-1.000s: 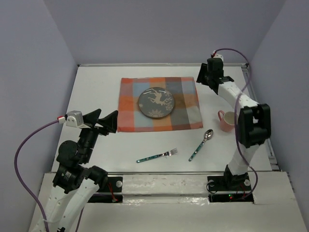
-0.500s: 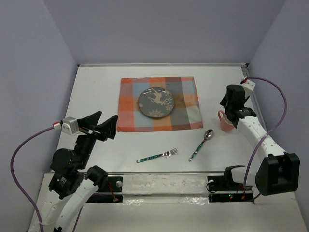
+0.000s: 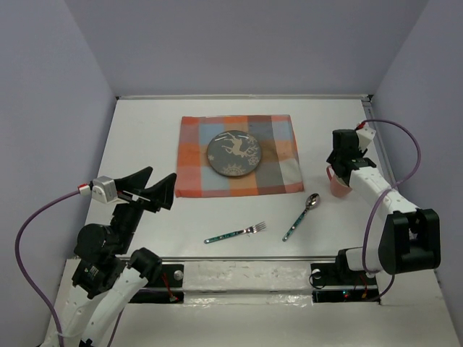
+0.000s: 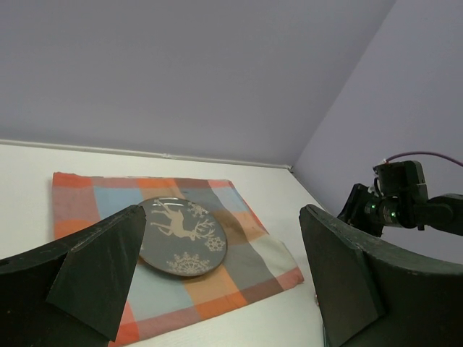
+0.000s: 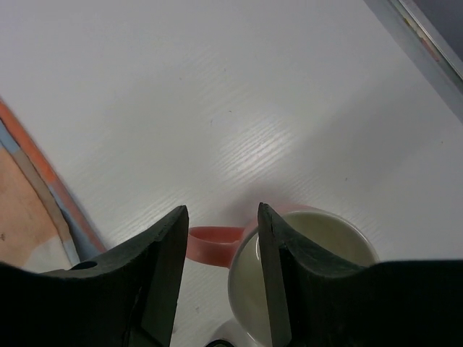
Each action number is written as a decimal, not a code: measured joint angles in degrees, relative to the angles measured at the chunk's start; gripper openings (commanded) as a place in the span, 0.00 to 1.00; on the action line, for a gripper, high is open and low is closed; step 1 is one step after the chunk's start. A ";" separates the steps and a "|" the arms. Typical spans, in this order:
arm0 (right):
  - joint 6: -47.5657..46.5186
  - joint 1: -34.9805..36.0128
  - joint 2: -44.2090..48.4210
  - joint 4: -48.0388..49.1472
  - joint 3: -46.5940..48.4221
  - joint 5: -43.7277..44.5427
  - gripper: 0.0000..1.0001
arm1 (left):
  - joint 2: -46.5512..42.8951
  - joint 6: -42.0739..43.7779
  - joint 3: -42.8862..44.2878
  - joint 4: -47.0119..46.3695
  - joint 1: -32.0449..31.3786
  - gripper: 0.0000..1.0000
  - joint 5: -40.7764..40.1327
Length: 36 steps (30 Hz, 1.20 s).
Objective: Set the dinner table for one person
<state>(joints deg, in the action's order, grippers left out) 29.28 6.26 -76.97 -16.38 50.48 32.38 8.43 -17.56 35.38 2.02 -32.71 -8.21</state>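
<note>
Overhead view: white dinner table (image 3: 145, 137) w/ a plaid placemat (image 3: 192, 144) at its far centre and a deer-pattern plate (image 3: 234, 153) centred on the mat, so the core of the setting is in place. Fork (image 3: 235, 233) & spoon (image 3: 302, 217) lie loose on bare table nr the front edge, apart from the mat, likely not yet set. Pink mug (image 5: 304, 260) stands upright just right of the mat. Right gripper (image 5: 222, 217) hangs over it, jaws parted either side of the handle, prob. to lift it by that; contact can't be judged. Left gripper (image 3: 155, 184), fingers spread wide & holding nothing, hovers at left, out of the way.
</note>
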 measured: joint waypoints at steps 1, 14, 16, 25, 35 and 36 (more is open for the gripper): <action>0.24 -0.07 0.00 0.02 -0.02 0.09 0.48 | 0.00 0.00 0.00 0.00 -0.07 0.99 0.00; 1.73 -0.59 3.61 0.20 -3.15 1.84 0.45 | 0.37 0.00 0.00 -0.02 -0.24 0.99 0.00; 1.40 -0.59 6.05 -0.28 -3.74 1.99 0.46 | 0.57 0.00 0.00 0.02 -0.24 0.99 0.00; 0.55 -0.63 10.47 -0.24 -7.23 -0.98 0.47 | 0.74 -0.02 0.00 0.02 -0.24 0.99 0.00; 1.51 -0.61 6.86 0.76 -8.33 -3.30 0.30 | 0.79 -0.02 0.00 0.02 -0.24 0.99 0.00; 1.64 -0.61 6.67 0.96 -8.33 -3.28 0.26 | 0.79 -0.02 0.00 0.02 -0.24 0.99 0.00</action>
<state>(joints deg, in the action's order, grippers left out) 30.92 5.65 -70.30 -15.42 42.15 29.10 9.21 -17.58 35.38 2.04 -32.95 -8.21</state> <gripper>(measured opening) 0.399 0.989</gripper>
